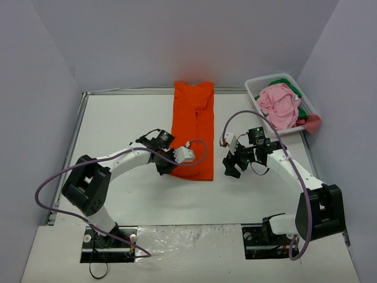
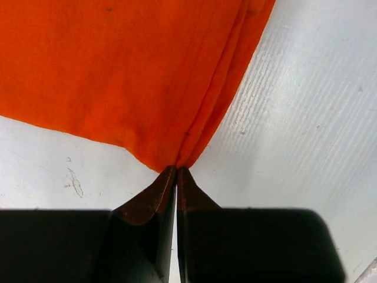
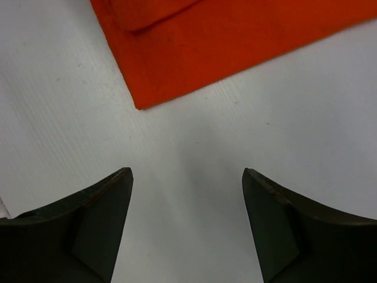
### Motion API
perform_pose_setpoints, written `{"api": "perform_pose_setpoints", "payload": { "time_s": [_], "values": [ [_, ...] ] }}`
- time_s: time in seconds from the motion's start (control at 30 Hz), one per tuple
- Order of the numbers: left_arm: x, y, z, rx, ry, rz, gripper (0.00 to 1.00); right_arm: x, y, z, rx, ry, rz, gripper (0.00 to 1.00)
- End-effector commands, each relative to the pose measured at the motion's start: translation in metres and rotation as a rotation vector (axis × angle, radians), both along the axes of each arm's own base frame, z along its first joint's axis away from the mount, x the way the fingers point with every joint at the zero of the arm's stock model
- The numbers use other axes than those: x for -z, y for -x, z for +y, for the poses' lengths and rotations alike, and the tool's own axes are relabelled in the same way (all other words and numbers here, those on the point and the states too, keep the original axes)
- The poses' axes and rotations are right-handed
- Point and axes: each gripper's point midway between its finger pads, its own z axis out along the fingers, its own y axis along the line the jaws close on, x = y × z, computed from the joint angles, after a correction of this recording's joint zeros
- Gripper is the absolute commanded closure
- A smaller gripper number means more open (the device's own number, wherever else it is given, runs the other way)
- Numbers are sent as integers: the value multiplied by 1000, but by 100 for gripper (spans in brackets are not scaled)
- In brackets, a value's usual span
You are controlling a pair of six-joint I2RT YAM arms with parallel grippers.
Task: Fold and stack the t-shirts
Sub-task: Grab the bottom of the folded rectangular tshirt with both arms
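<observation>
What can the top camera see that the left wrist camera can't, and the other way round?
Only the top view shows both arms, the right gripper, and the white basket holding a pink t-shirt and a green t-shirt. Only the left wrist view shows, close up, the left gripper with jaws shut on a corner of the orange t-shirt. Both show that shirt and the white table.

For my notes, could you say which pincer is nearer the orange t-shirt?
Left: the left pincer grips the orange t-shirt at a corner; the right pincer is open, apart from it.
</observation>
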Motion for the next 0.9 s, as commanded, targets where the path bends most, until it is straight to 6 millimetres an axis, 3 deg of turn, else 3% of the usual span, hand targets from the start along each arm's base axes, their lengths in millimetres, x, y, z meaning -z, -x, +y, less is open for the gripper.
{"api": "perform_pose_setpoints", "payload": {
  "time_s": [0.0,0.23,0.37,0.57,0.87],
  "values": [
    [-5,8,-1,1,11,60,98,7,20,16,-91,-6,30,31],
    [0,7,-1,-18,1,80,98,14,24,36,-166,34,46,51],
    [-4,3,-2,-36,8,79,98,29,24,44,-202,112,67,61],
    [-9,1,-5,-53,38,96,98,45,28,56,-267,191,81,61],
    [-14,1,-8,-82,106,141,98,47,20,72,-246,184,126,60]
  ]
}}
